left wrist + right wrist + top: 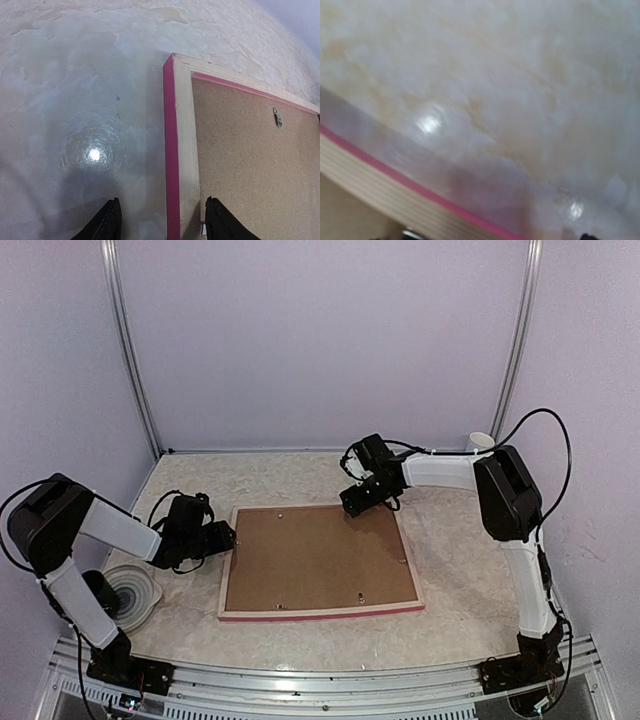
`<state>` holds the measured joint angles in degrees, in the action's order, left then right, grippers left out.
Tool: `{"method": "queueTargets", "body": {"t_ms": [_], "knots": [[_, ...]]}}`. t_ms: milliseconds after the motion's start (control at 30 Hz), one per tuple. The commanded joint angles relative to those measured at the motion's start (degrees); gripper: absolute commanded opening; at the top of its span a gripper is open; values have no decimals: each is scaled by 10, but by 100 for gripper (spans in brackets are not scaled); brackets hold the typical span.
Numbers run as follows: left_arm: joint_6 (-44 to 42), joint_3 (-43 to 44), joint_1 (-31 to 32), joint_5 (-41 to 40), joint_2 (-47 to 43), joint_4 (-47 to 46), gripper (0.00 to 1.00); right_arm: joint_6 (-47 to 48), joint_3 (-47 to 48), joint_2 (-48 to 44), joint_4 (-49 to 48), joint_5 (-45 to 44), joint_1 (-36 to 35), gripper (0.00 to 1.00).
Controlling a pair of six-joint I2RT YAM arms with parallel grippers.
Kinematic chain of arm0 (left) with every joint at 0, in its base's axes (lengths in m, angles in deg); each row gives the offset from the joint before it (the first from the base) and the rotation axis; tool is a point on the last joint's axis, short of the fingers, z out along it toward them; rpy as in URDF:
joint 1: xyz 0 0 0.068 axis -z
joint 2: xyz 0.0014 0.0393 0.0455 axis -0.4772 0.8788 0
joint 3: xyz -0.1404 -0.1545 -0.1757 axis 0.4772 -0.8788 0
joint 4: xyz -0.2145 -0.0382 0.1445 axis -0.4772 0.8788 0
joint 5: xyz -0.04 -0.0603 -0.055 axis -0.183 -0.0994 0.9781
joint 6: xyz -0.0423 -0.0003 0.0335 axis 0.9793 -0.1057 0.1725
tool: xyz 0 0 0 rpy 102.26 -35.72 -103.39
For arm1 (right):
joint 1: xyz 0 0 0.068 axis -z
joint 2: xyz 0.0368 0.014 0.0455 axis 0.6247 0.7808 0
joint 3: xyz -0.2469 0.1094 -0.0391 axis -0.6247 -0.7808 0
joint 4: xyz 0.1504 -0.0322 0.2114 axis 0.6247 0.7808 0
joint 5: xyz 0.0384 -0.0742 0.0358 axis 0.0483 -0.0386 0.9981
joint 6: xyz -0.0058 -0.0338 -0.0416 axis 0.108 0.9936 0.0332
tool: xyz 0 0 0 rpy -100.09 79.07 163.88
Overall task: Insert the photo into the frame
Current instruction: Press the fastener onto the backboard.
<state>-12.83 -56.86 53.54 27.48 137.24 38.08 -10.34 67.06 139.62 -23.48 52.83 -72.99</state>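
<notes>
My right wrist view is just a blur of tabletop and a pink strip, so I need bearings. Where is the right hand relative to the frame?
Observer: In the top view, the right hand is at the far edge of the frame, near its far right corner.
Operator: Which face of the frame is up?
Observer: Its back. The brown backing board faces up inside the pale wood rails.
Operator: And the left hand?
Observer: The left hand straddles the frame's left rail with its fingers apart. One finger is outside over the table and the other is over the frame's back.
</notes>
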Motion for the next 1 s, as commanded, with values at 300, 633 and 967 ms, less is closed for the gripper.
{"method": "queueTargets", "body": {"t_ms": [300, 633, 967], "knots": [[4, -10, -11, 16, 4, 8, 57, -17, 10, 25, 12, -53, 6, 80], [5, -10, -15, 18, 6, 8, 57, -30, 15, 34, 4, -46, 6, 79], [6, -10, -16, 21, 6, 6, 58, -34, 20, 31, -2, -64, 6, 79]]}}
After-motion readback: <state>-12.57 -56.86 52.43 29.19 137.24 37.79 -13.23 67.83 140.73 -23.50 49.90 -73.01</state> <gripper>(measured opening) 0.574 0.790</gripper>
